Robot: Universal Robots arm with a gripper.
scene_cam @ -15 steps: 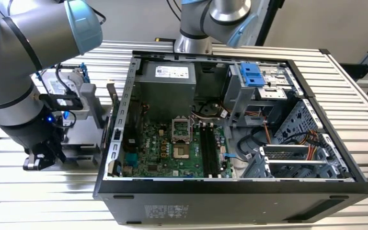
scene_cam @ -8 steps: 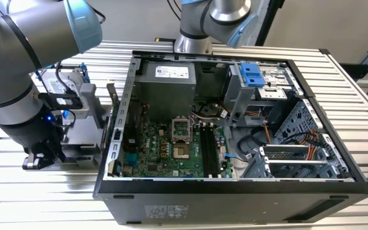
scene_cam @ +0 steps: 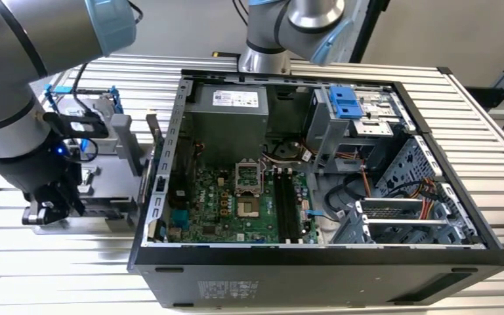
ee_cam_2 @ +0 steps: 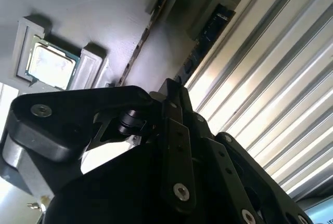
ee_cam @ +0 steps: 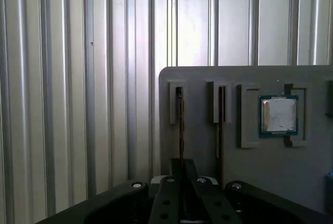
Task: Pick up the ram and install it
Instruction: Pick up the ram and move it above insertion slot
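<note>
Grey tray (ee_cam: 200,146) holds the ram (ee_cam: 180,122) on edge, its long side running straight out from our gripper (ee_cam: 182,166), whose fingers pinch it tight.

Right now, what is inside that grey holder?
In the holder, a ram stick and another thin board stand on edge beside a square chip. The gripper hides the boards' near ends.

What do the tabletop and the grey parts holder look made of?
Tabletop: bare metal, likely aluminium. It has ribbed slats with a bright satin glare.
Parts holder: probably plastic with a matte grey finish. The surface is dull with no glare, and the pockets are recessed. It could also be painted metal.
</note>
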